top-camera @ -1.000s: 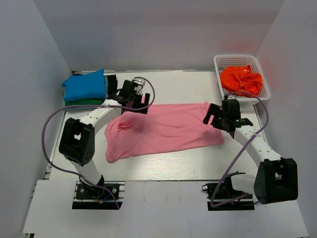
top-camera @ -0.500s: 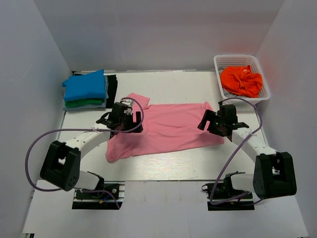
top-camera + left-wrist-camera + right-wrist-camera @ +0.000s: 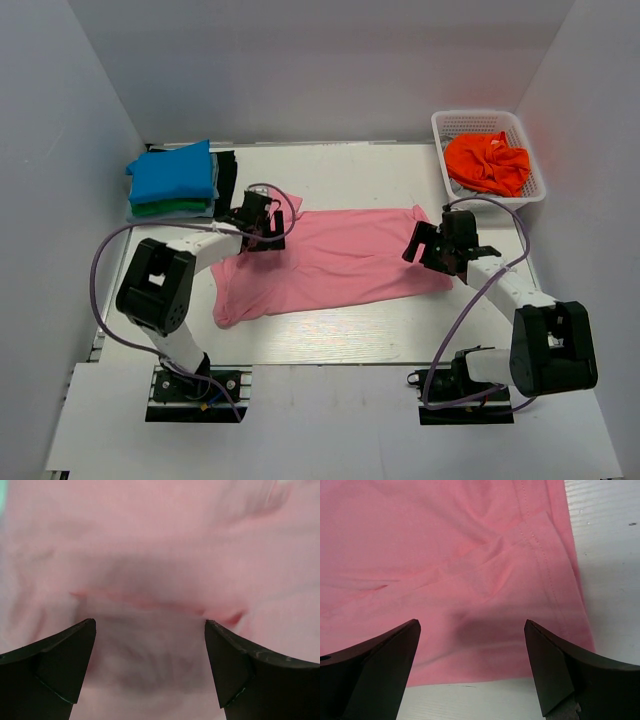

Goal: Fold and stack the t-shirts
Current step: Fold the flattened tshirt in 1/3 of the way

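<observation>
Over the pink t-shirt (image 3: 340, 262), left end effector (image 3: 150, 623) and right end effector (image 3: 470, 623) gape wide; blue t-shirt (image 3: 172, 175), basket (image 3: 480, 115) nearby.

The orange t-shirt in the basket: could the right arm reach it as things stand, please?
Probably yes. The right gripper is open and empty over the pink t-shirt, the orange t-shirt lies in an open-topped white basket just beyond, and nothing stands between.

White tube links between chunky black joint blocks on left arm (image 3: 190, 243) and right arm (image 3: 505, 285), purple cable (image 3: 92, 280) looping loose along each, black plate bases (image 3: 195, 386), matte black wedge fingers (image 3: 55, 665) with chamfered tips.
</observation>
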`<state>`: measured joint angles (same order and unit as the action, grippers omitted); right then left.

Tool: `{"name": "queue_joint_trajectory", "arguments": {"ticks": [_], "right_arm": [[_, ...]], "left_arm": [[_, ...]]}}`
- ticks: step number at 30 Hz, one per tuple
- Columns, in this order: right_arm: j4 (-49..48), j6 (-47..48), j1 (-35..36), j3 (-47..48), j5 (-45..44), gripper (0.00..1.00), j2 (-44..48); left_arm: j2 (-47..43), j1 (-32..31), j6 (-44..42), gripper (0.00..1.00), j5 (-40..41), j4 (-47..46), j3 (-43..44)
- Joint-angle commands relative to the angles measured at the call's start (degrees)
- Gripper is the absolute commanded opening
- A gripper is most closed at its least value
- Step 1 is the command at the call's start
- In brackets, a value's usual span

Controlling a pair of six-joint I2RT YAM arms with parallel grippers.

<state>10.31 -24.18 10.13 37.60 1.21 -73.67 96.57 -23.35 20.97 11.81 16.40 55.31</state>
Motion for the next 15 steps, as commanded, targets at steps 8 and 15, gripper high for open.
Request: {"name": "queue_joint_trajectory", "arguments": {"ticks": [8,15], "right_arm": [[-0.02,-0.86,-0.29,-0.78,-5.34,0.90,-0.69],[-0.02,-2.97,-0.29,-2.53,-8.68,0.90,-1.83]], "left_arm": [[3.37,1.03,2.67,1.00,3.04,4.07,8.94],[-8.85,0.33,9.78,1.00,16.22,11.27,8.14]]}}
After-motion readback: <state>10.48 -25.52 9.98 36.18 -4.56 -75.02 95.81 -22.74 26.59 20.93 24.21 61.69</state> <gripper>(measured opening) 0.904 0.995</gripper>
